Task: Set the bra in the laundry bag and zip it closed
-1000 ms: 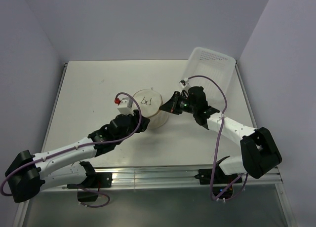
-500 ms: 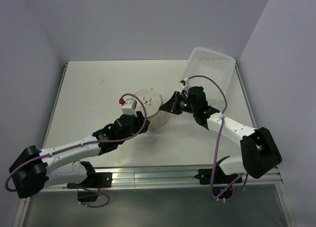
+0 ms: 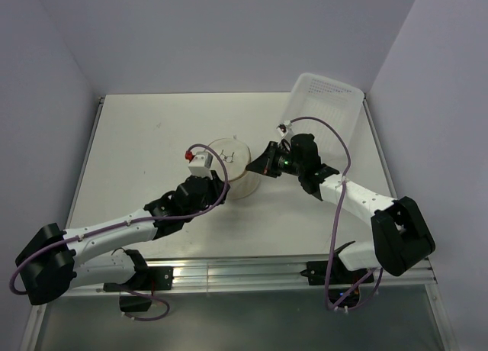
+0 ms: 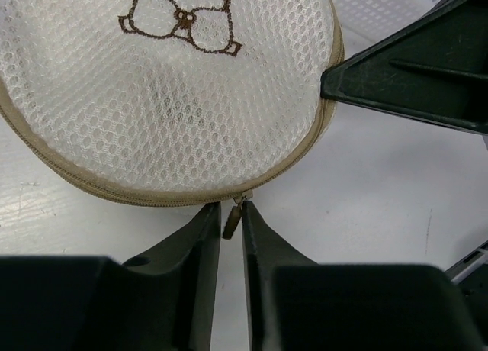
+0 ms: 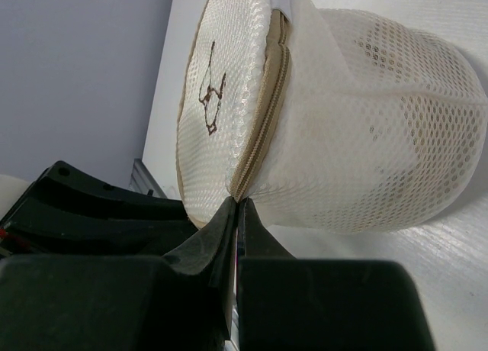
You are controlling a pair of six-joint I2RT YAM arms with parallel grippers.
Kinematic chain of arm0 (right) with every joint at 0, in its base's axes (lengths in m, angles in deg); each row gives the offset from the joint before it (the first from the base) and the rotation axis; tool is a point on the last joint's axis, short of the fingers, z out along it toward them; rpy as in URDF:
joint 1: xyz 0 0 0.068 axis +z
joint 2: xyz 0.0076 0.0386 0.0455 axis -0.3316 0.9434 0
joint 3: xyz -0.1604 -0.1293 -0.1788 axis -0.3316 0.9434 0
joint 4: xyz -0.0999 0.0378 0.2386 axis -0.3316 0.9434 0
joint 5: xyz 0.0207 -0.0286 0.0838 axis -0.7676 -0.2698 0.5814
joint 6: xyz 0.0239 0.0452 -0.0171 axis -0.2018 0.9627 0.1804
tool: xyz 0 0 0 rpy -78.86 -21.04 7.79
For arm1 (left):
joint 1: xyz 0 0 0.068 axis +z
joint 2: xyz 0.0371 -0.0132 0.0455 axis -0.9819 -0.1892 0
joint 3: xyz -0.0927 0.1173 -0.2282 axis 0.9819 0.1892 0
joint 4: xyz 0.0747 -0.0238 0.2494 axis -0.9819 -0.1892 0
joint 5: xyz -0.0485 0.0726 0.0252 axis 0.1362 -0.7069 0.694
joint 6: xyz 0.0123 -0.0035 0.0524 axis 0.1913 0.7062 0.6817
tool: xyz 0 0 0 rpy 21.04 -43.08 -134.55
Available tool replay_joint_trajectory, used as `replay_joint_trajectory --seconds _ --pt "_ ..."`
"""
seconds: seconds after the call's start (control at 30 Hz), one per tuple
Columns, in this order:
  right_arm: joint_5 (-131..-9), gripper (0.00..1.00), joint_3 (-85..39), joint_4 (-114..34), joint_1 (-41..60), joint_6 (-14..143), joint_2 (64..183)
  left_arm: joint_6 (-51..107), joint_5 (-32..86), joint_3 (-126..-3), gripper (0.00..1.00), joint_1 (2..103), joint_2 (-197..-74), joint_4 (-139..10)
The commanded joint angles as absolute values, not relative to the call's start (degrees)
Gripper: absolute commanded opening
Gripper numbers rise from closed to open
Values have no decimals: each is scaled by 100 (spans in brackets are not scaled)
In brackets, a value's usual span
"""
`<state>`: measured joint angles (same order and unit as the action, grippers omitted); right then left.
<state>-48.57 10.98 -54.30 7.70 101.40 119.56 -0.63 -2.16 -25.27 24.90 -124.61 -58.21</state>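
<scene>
The laundry bag (image 3: 231, 166) sits on the white table (image 3: 145, 145), roughly midway between the two arms. Its round mesh face is tipped up toward the overhead camera. A small brown spectacles-like mark (image 4: 183, 19) is stitched on that face, and a tan zipper band runs around the rim. Through the mesh only a dim, pale shape shows, too blurred to name.

The left gripper (image 4: 230, 227) is at the near-left side of the bag, low against the rim. In its wrist view the small zipper pull (image 4: 229, 220) hangs off the bag's rim, straight down into the narrow slot between the two black fingers (image 4: 200, 248). The fingers stand close on either side of the pull, but it cannot be told whether they are pressing it or just bracketing it.

The right gripper (image 5: 237, 206) is at the bag's right side. Its jaws are clenched together, with their tips nipping the bag's rim right at the zipper band. The stretch of zipper running up from those tips looks closed. In the left wrist view the same black fingertip touches the right edge of the bag's rim.

A white perforated plastic tray (image 3: 324, 107) lies beyond the bag to its right, well apart from it and tilted against the far right corner.
</scene>
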Motion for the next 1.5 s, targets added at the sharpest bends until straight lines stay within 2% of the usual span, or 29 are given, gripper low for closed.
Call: replay_joint_trajectory --seconds 0.0,0.03,0.07,0.1,0.37,0.53,0.67,0.77,0.87,0.9,1.0,1.23,1.3,1.47 --pt "-4748 0 1139 -5696 744 10053 11734 51 -357 -2730 22 2513 -12479 -5493" --pt "-4757 0 1139 -5687 735 10044 11742 34 -384 -2713 16 2513 -12478 -5510" --pt "-4748 0 1139 -5678 744 10044 11751 16 -410 -2695 3 2513 -12452 -5519" --pt "-4731 0 1130 -5678 744 10035 11769 7 -480 -2678 0 2513 -12417 -5528" --pt "-4661 0 919 -5625 516 9895 12041 -133 -1077 -2291 0 2513 -11829 -6291" --pt "-4328 0 656 -5512 234 9693 12322 -353 -1736 -2001 0 2513 -10933 -7179" --pt "-4160 0 182 -5265 252 9499 12726 -406 -1773 -1878 0 2513 -10414 -7338" --pt "-4351 0 -108 -5055 348 9508 12928 -467 -1388 -1913 0 2504 -10378 -7146" --pt "-4738 41 -180 -4817 480 9622 12833 -800 -1070 -1878 0 2346 -10527 -6680" --pt "-4888 62 -127 -4756 524 9639 12737 -862 -1069 -1878 0 2198 -10614 -6462" --pt "-5450 80 329 -4597 682 9613 12035 -1029 -1279 -1930 0 1794 -10842 -5916" --pt "-6118 81 2270 -5272 1560 10438 10049 -1144 -1895 -2168 0 984 -11651 -5151" --pt "-6390 80 2500 -5562 1911 10781 9854 -1214 -1896 -2159 0 888 -11836 -4913" --pt "-6366 75 2545 -5757 2001 10993 9853 -1223 -1896 -2203 0 755 -12030 -4754"
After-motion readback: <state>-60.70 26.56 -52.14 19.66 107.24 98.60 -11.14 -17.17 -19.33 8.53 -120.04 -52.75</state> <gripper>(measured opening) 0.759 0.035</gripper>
